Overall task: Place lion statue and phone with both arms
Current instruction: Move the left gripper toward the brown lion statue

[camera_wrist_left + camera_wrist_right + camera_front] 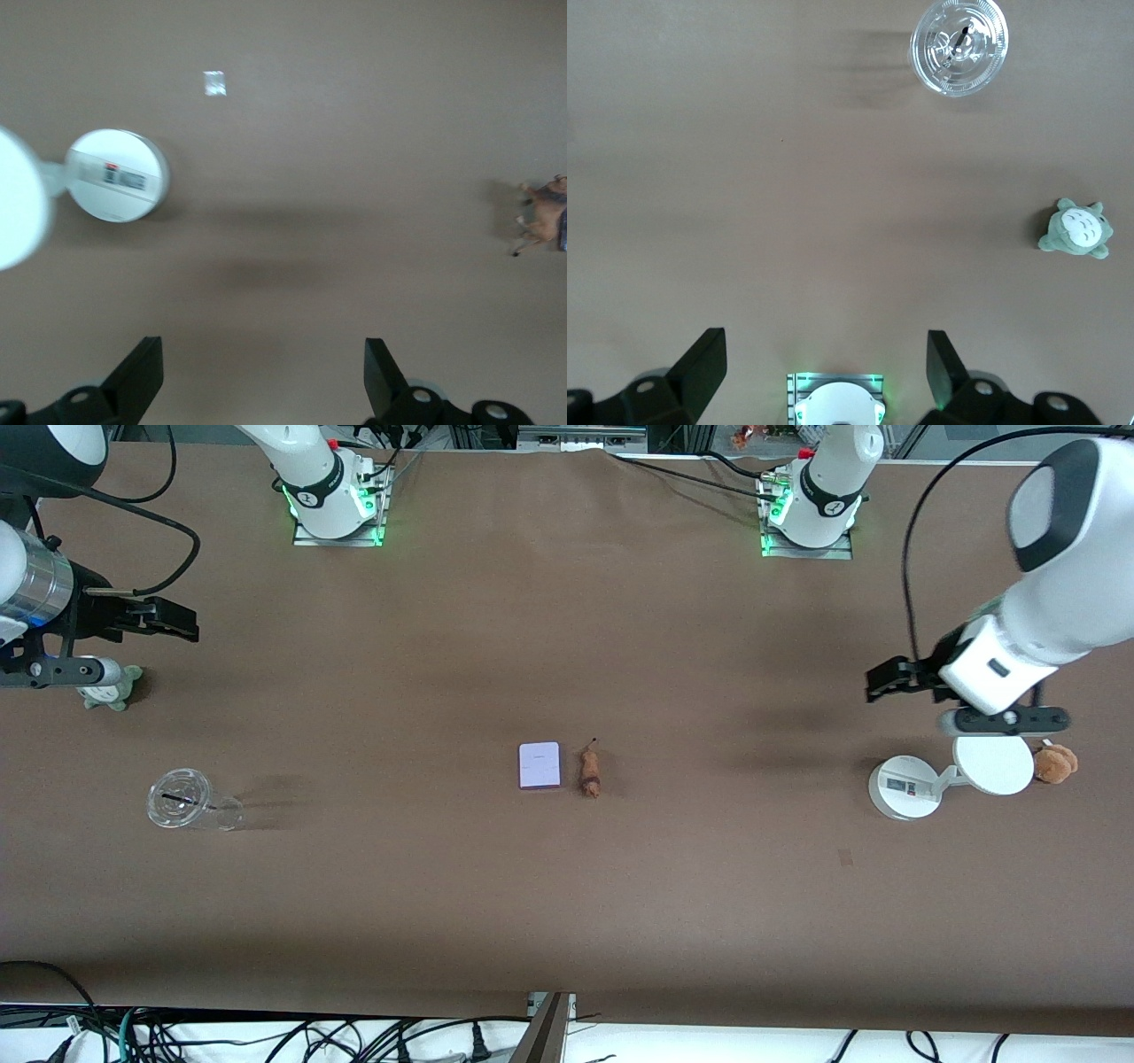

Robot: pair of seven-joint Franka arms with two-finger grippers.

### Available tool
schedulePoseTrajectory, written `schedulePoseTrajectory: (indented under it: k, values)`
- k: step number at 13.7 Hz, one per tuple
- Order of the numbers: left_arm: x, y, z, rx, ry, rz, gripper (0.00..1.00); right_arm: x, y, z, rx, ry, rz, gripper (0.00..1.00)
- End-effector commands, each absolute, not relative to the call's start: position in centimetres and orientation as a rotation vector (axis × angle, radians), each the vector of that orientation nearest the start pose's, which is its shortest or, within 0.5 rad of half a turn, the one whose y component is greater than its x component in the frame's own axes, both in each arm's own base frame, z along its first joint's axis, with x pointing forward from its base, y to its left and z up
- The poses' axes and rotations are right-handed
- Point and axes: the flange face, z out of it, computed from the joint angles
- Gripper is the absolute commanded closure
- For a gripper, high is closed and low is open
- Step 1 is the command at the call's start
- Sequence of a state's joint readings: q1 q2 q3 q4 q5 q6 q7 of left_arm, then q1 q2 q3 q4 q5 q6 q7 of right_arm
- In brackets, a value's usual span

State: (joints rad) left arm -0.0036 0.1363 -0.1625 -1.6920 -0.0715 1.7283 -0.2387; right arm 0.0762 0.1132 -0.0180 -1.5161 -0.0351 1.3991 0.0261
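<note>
One big brown table (pixel 567 921) holds everything. Two grippers hang above it, both wide open and holding nothing. The left gripper (pixel 886 679) is up over the left arm's end of the table, above the one white scale (pixel 905 786) (it has a round base and a round plate). The right gripper (pixel 173 620) is up over the right arm's end.

One clear plastic cup (pixel 182 801) stands upright. One phone (pixel 539 765) lies flat in the middle of the table. Two soft toys sit at the ends: a green one (pixel 113 688) and a tan one (pixel 1055 763). One tiny lion statue (pixel 589 772) lies just beside the phone, toward the left arm's end, not touching it.
</note>
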Motion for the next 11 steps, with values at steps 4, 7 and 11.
schedulePoseTrajectory:
  k: [4,7,11]
  values:
    - [61.3,-27.1,46.7,-3.186,-0.399,0.273,0.0,57.9,3.4,56.1,-3.149,-0.066,0.372,0.0]
    - [61.7,-32.9,41.1,-3.166,-0.445,0.317,0.0,59.5,3.5,53.9,-3.15,-0.068,0.355,0.0]
    - [62.6,-36.8,35.0,-3.154,-0.556,0.321,0.0,61.8,4.2,48.8,-3.148,-0.085,0.396,0.0]
